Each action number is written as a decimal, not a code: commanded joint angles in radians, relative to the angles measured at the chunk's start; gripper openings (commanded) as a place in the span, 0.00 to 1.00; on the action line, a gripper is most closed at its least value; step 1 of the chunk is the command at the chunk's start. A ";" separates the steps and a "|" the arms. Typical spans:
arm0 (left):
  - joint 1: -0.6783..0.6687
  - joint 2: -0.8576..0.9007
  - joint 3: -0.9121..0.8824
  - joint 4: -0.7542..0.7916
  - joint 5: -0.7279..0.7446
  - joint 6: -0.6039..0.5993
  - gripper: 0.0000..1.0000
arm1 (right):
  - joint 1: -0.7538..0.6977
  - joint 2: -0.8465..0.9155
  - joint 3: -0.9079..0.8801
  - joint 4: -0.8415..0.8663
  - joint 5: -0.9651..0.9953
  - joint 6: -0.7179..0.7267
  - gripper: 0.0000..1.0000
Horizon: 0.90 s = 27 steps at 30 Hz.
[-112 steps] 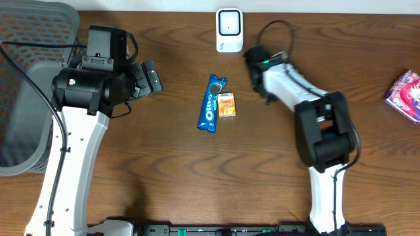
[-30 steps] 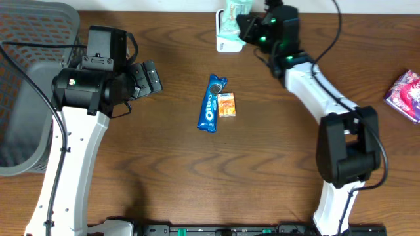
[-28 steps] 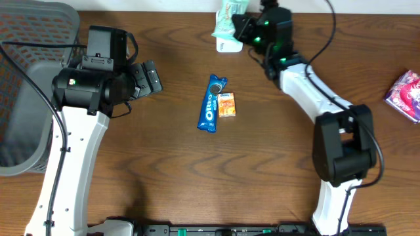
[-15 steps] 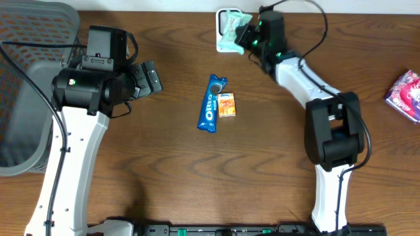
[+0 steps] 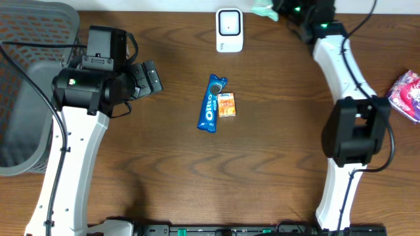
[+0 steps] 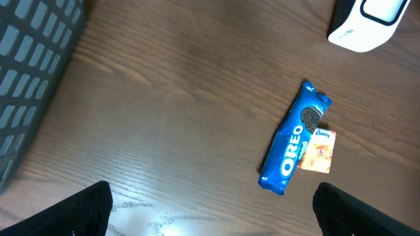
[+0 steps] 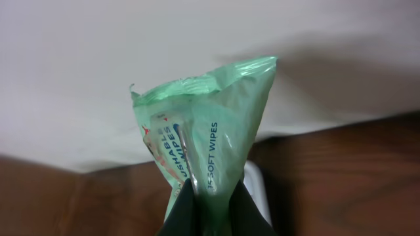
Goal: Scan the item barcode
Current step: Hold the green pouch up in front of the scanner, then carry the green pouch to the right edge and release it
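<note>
The item is a green pack of soft wipes (image 7: 211,141), pinched at its lower end by my shut right gripper (image 7: 210,213) and hanging upright in front of the pale wall. In the overhead view the wipes pack (image 5: 264,9) is at the table's far edge, just right of the white scanner (image 5: 229,29), with the right gripper (image 5: 281,8) to the right of it. No barcode shows on the pack. A sliver of the scanner (image 7: 258,191) shows behind the pack. My left gripper (image 5: 148,77) stands open at the left, its fingertips (image 6: 84,208) wide apart above bare wood.
A blue Oreo pack (image 5: 211,103) and a small orange packet (image 5: 227,105) lie side by side mid-table. A grey mesh basket (image 5: 26,85) stands at the far left. A pink packet (image 5: 407,96) lies at the right edge.
My right arm has swung right and back from over the scanner, carrying the wipes pack; the scanner's face is uncovered now. The left arm has not moved.
</note>
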 commanded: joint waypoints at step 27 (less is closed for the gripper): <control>0.005 -0.002 0.004 -0.003 -0.013 0.017 0.98 | -0.187 -0.121 0.013 -0.438 0.205 -0.244 0.01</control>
